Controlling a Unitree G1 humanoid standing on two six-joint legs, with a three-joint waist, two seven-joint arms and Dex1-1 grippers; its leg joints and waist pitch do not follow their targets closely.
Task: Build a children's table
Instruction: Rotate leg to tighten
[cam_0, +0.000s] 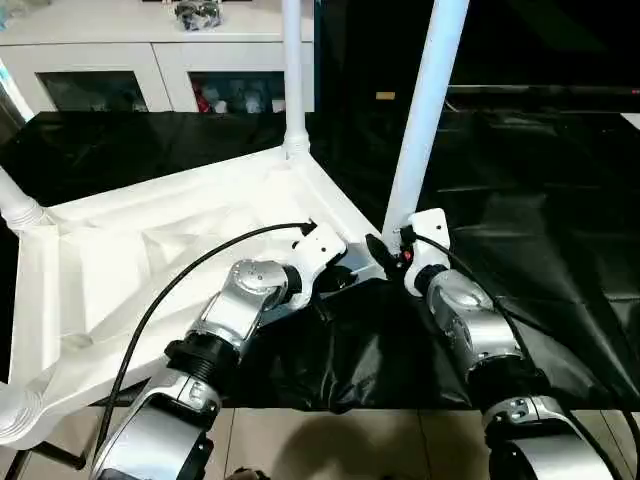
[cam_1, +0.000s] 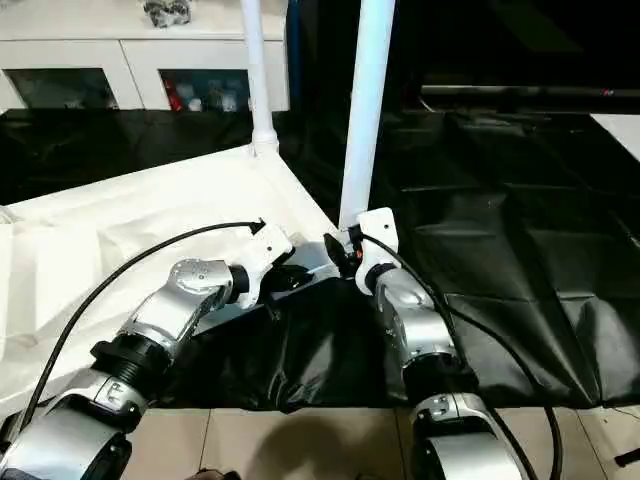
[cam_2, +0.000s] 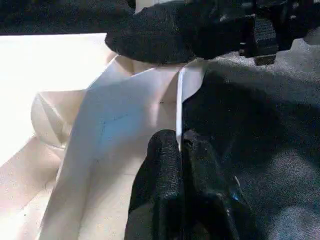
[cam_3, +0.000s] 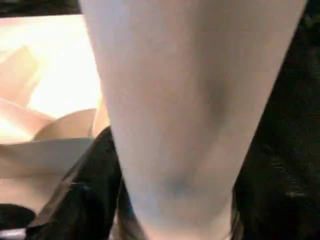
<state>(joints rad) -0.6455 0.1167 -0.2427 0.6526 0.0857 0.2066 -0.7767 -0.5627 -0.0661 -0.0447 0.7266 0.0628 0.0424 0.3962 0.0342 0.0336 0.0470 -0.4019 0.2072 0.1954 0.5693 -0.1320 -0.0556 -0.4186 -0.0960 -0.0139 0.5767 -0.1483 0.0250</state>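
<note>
White ribbed plastic tabletop (cam_0: 150, 260) lies underside up on black-covered bench (cam_0: 540, 200). Left pincer (cam_2: 180, 150) pinches its thin rim; right pincer (cam_0: 390, 250) clasps long white tubular leg (cam_0: 425, 110) over near corner socket. Risk: tilted leg jams, or rim slips.

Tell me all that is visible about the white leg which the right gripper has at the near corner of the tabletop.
The long white tubular plastic leg looks smooth and round. It stands nearly upright, leaning slightly, and runs out of the picture's top. Its lower end sits at the near corner of the upturned white plastic tabletop, which lies on the black-covered work table. The right gripper closes its black fingers around the leg's base. A thinner-looking leg stands at the far corner.
</note>
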